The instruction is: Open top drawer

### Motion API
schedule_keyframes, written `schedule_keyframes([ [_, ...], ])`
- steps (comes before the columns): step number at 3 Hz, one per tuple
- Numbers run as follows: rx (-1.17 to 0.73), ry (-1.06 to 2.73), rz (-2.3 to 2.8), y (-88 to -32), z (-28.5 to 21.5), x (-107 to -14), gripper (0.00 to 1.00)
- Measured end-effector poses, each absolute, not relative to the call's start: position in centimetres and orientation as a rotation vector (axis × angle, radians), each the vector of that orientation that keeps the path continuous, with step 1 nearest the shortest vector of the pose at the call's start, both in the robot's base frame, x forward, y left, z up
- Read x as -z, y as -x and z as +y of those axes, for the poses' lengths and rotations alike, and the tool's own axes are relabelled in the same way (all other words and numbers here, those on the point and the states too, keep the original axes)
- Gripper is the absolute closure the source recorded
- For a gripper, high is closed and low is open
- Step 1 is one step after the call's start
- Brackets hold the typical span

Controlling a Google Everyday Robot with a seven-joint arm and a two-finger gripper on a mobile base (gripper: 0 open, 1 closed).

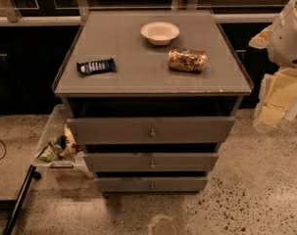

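The top drawer [150,129] is the widest of three grey drawer fronts in a grey cabinet, with a small brass knob [152,132] at its centre. It stands slightly out from the cabinet, with a dark gap above it. My arm and gripper [280,94] are at the right edge of the camera view, to the right of the cabinet and apart from the drawer. They show as white and pale yellow parts.
On the cabinet top [138,67] lie a white bowl [160,33], a tipped golden can [187,60] and a dark snack packet [95,66]. The middle drawer [151,162] and bottom drawer [151,184] sit below. A clear bin with rubbish [57,143] stands at the left on the speckled floor.
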State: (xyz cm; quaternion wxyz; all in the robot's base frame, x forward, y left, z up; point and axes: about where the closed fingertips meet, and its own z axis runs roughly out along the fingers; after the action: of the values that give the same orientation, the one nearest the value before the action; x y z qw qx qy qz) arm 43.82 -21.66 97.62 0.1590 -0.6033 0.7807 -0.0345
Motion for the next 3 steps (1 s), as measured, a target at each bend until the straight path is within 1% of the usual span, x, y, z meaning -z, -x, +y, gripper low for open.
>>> schedule_keyframes([
  [2,0.101,1.729,2.207,-43.9,-21.7,-97.3,0.0],
  [3,0.067,1.724,2.192,-43.4,-21.6,-94.9,0.0],
])
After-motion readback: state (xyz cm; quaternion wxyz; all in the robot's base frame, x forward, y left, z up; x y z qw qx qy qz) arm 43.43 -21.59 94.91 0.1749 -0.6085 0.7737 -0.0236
